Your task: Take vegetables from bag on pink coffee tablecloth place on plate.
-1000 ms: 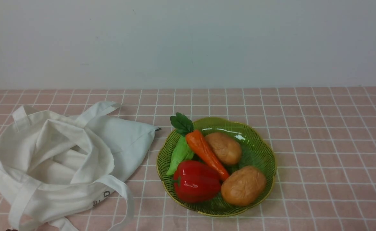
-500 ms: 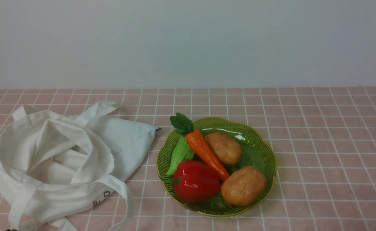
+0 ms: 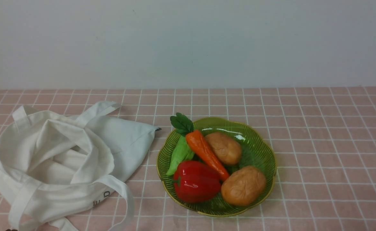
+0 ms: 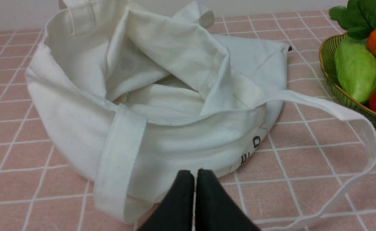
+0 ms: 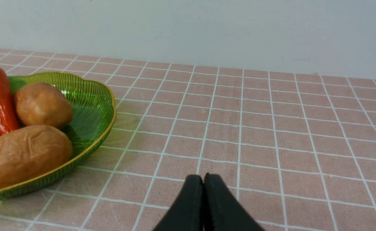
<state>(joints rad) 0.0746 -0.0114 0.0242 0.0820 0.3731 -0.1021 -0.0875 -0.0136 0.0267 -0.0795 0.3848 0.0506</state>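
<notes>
The orange carrot [image 3: 205, 153] with dark green leaves lies in the green ribbed plate [image 3: 261, 145], with a red bell pepper [image 3: 196, 183], two brown potatoes [image 3: 243, 185] and a light green vegetable [image 3: 179, 154]. The off-white bag [image 3: 62, 163] slumps open on the pink tablecloth [image 3: 329, 144], left of the plate; its inside shows only cloth in the left wrist view [image 4: 162, 96]. My left gripper [image 4: 195, 175] is shut and empty just before the bag's near side. My right gripper [image 5: 203, 179] is shut and empty over bare cloth beside the plate [image 5: 91, 96]. Neither gripper shows in the front view.
A pale wall [image 3: 188, 41] rises behind the table. One bag strap [image 4: 351, 128] loops out over the cloth toward the plate. Bare tablecloth stretches to the right of the plate.
</notes>
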